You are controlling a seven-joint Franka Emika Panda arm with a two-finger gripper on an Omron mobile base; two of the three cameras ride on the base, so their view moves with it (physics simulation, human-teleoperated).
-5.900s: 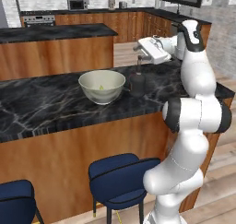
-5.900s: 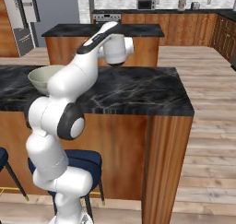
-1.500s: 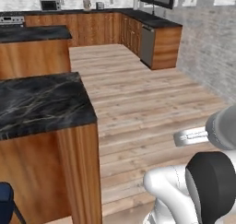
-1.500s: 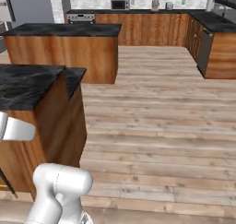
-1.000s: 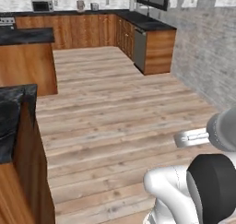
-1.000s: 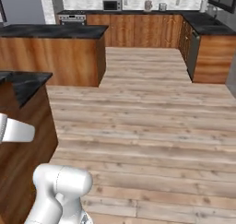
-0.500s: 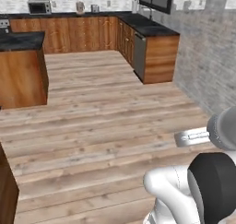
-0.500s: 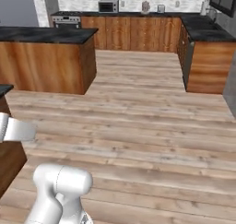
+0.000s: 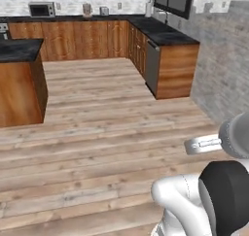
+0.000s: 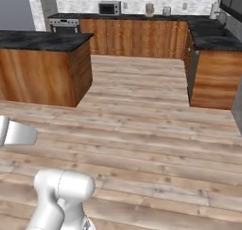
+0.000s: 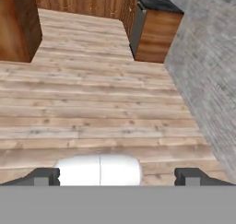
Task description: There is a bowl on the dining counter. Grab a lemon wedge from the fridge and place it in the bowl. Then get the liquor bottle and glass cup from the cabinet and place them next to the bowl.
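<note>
- No brand, label or writing can be read on anything from here; the microwave [image 10: 109, 8] on the far counter is too small and blurred to show any lettering.
- The gripper [image 11: 117, 176] shows in the hand view as 2 dark fingertips [image 11: 44, 176] set wide apart, with nothing between them but a white rounded shape and bare plank floor [image 11: 92, 112].
- The arm is folded low: in the left base view its white links and a dark joint [image 9: 224, 193] are cut off by the lower right corner.
- In the right base view a white elbow [image 10: 64, 190] rises at the lower left, partly cut by the frame.
- None of the task's things, the bowl, lemon wedge, liquor bottle or glass cup, can be made out anywhere around me.
- A wooden island [image 10: 45, 68] with a dark marble top stands to the left, cut off at the left edge.
- A dark-topped side counter [image 9: 168, 60] runs along the right, next to a grey brick wall [image 9: 223, 65].
- 2 small appliances [image 10: 149, 8] on the back counter are too blurred to identify.
</note>
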